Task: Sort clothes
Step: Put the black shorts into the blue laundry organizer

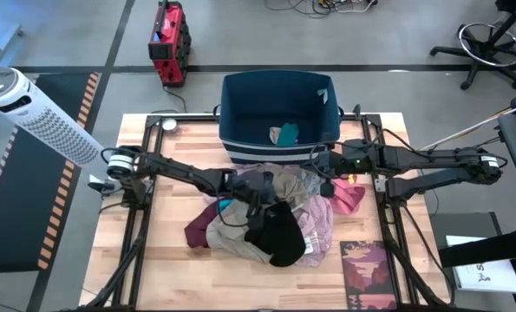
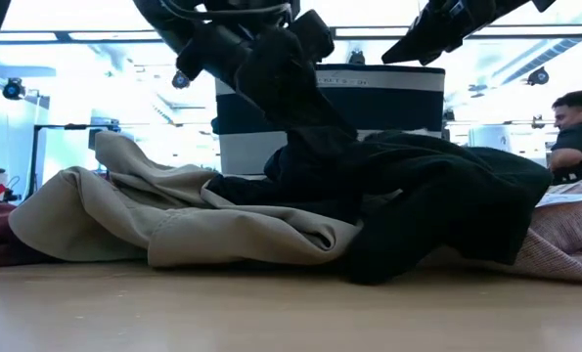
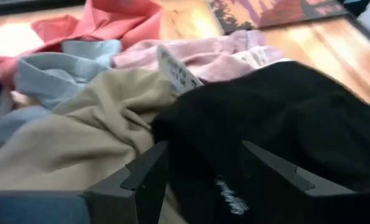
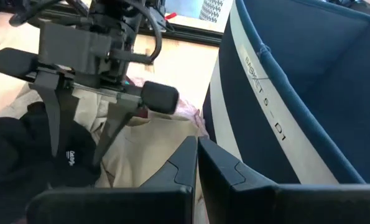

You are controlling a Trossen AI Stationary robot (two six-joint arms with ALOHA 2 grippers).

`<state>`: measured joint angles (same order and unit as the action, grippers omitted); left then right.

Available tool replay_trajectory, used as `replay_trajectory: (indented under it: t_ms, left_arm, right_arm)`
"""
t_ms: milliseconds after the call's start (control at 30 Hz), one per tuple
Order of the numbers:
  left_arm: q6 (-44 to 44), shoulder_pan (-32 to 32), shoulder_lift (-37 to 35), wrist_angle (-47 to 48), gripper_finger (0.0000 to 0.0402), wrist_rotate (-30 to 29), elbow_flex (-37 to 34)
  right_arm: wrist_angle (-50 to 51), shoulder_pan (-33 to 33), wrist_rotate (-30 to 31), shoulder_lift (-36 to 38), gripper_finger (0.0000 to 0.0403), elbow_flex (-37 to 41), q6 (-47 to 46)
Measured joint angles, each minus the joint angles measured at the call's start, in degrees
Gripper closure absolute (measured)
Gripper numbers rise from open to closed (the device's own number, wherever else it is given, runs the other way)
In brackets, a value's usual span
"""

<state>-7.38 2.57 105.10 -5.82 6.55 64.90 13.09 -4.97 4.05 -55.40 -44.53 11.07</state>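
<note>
I am working the left gripper [image 1: 271,201] over the middle of the heap, and its fingers [image 3: 148,174] are standing apart on either side of a bunched fold of the black garment [image 1: 281,234]. In the left wrist view the black cloth is filling the gap between them, and the right wrist view shows the same thing from outside, so I am judging this open jaws around the black piece rather than a grip on it.

The relation I am watching is this: the black garment is trailing away from the gripper toward the near edge of the table, its long axis running roughly front to back, while the dark blue bin [image 1: 236,117] is standing on the opposite side, at the far edge. So the coming lift, as I am reading it, has to carry the cloth back across the pile, over the tan garment [image 1: 288,184] lying between gripper and bin.

The right gripper [image 1: 325,167] is waiting with its fingers pressed together, holding nothing, just beside the bin's front wall. It is nearer the bin, but the left is the one on the cloth.

A teal piece [image 1: 285,133] is already lying inside the bin
</note>
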Motion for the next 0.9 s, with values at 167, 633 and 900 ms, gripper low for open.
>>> replay_trajectory:
  t_ms: [167,633,900]
  left_arm:
    - [-1.2,0.0,-0.1,-0.1,0.021,-0.3,0.9]
    - [0.4,-1.0,0.1,-1.4,0.0164,3.1,1.0]
    - [1.8,-1.7,2.5,-3.3,0.0149,6.5,1.1]
  right_arm:
    - [0.2,0.1,0.0,0.0,0.0403,0.0,0.0]
    - [0.3,0.1,0.0,0.0,0.0403,0.1,0.0]
    - [0.3,0.1,0.0,0.0,0.0403,0.2,0.1]
